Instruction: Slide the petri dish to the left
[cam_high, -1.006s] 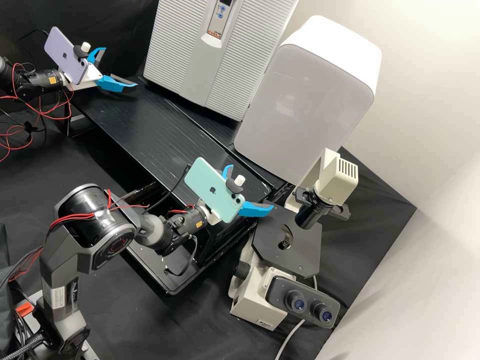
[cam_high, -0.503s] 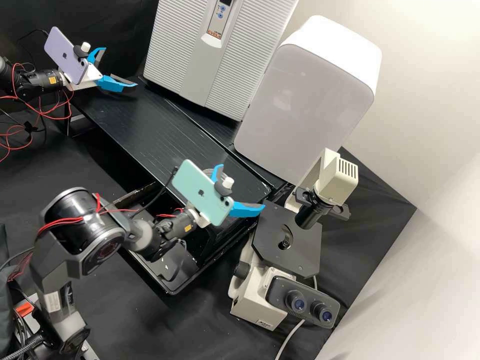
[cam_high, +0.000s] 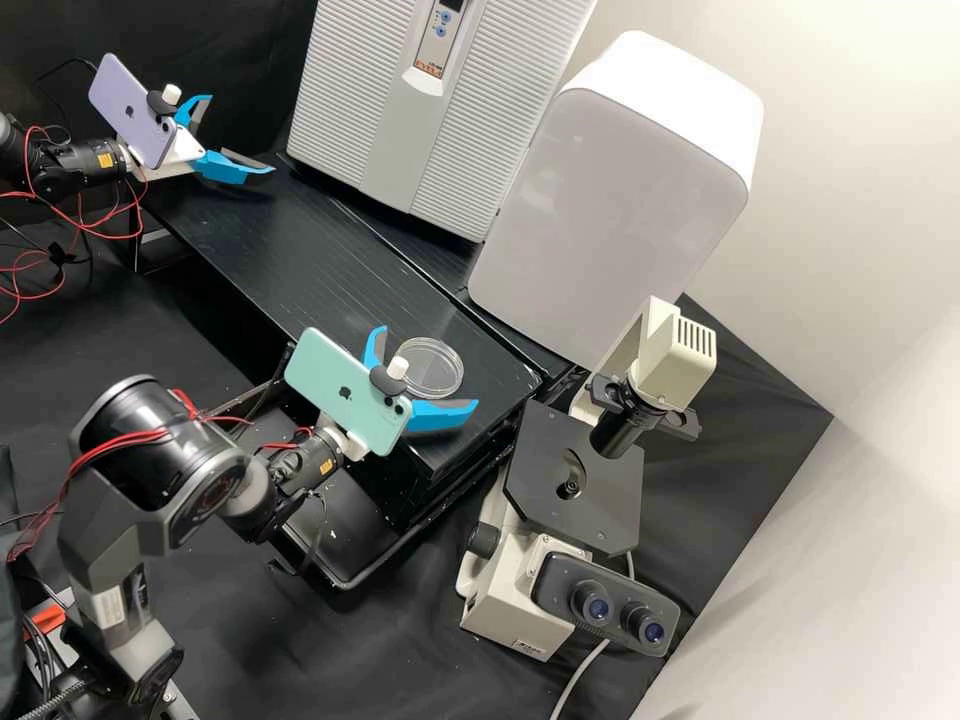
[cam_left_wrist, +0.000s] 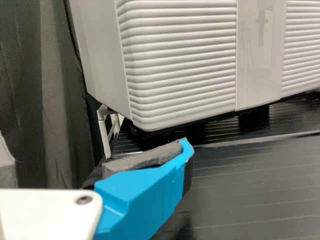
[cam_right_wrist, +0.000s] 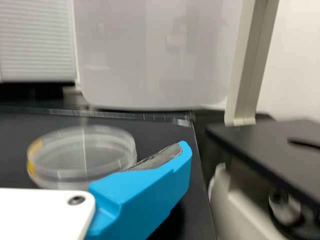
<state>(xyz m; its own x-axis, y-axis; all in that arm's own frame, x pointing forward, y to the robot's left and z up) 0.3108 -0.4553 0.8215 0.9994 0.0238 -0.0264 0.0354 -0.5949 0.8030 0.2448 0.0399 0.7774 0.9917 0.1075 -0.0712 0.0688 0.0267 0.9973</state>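
Observation:
A clear round petri dish (cam_high: 432, 366) lies on the black ribbed shelf (cam_high: 300, 250), near its right end. My right gripper (cam_high: 427, 372), on the arm carrying the teal phone, is open, and the dish lies between its two blue fingers as seen from above. In the right wrist view the dish (cam_right_wrist: 82, 155) sits close beside the pad of one blue finger (cam_right_wrist: 150, 185); I cannot tell whether they touch. My left gripper (cam_high: 236, 135) is open at the shelf's far left end, and nothing sits beside its one visible finger (cam_left_wrist: 145, 192).
A white ribbed appliance (cam_high: 430, 100) and a white rounded box (cam_high: 620, 190) stand along the back of the shelf. A microscope (cam_high: 560, 590) with a black stage (cam_high: 600, 500) stands just right of the shelf's end. Red cables (cam_high: 40, 230) hang at the left.
My right arm has drawn back leftward from beside the microscope stage. Its gripper now sits over the shelf's right end. The dish, hidden behind the phone before, has come into view. The left arm is still.

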